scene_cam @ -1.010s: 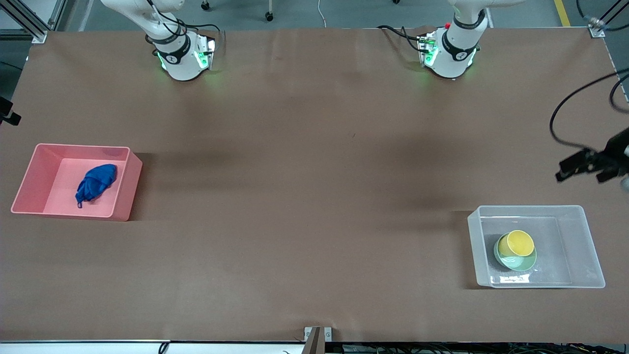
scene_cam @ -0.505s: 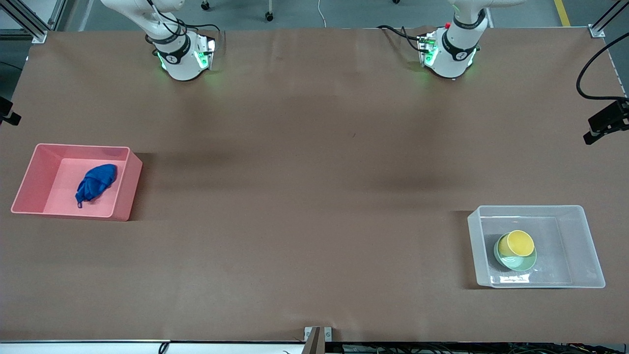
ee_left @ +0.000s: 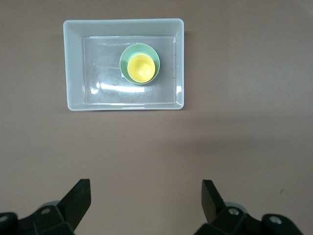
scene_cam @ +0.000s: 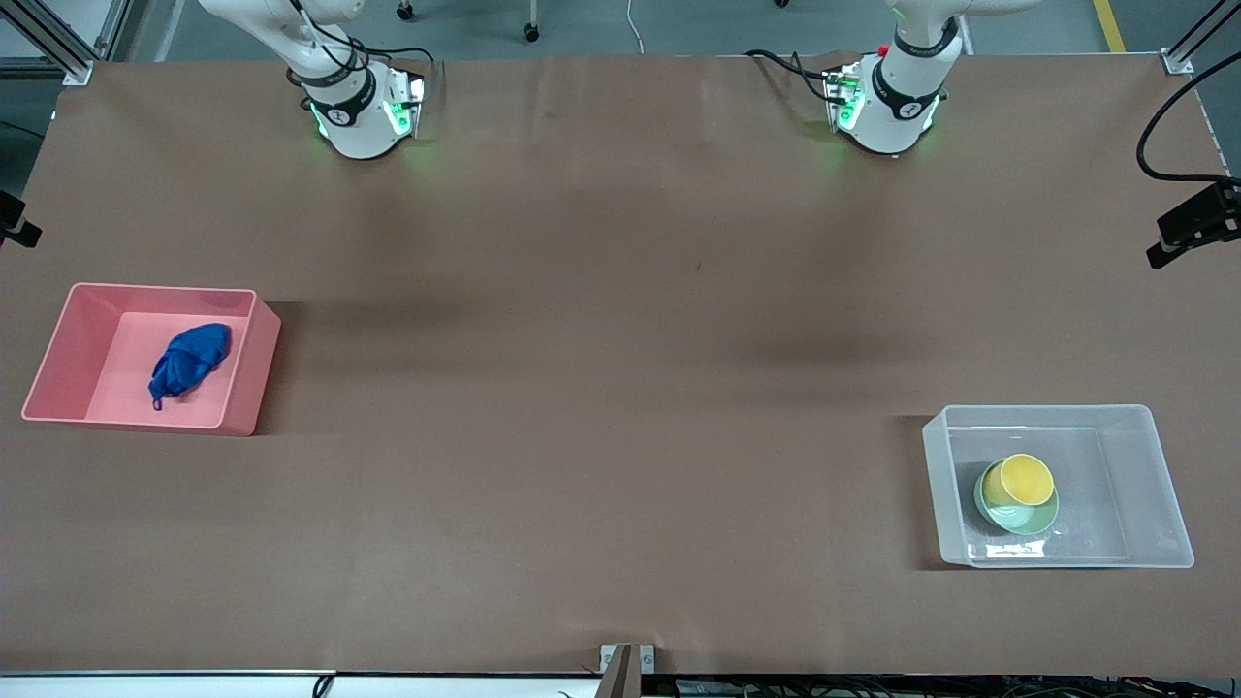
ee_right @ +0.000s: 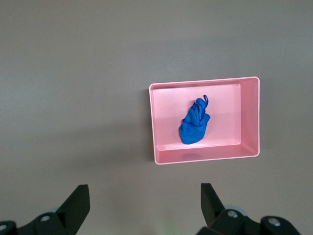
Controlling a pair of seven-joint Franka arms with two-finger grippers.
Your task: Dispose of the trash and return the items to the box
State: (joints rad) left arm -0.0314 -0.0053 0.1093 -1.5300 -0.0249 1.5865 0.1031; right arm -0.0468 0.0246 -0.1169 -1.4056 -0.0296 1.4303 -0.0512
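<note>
The blue trash wad (scene_cam: 189, 359) lies in the pink bin (scene_cam: 254, 373) at the right arm's end of the table. The yellow cup (scene_cam: 1018, 480) sits in the pale green bowl (scene_cam: 1034, 523) inside the clear box (scene_cam: 1042, 414) at the left arm's end. In the left wrist view my left gripper (ee_left: 145, 196) is open and empty, high over bare table beside the box (ee_left: 73, 63), with cup (ee_left: 142, 67) and bowl (ee_left: 128, 53) in it. In the right wrist view my right gripper (ee_right: 145, 196) is open and empty, high over bare table beside the bin (ee_right: 249, 117) holding the trash (ee_right: 194, 125).
Brown paper covers the whole table (scene_cam: 601, 388). Both arm bases stand along its edge farthest from the front camera. A dark part of the left hand with a cable (scene_cam: 1191, 225) shows at the front view's edge.
The dark part of the left hand has moved away from the box toward the arms' edge of the table, then almost stopped. Nothing else has moved.
</note>
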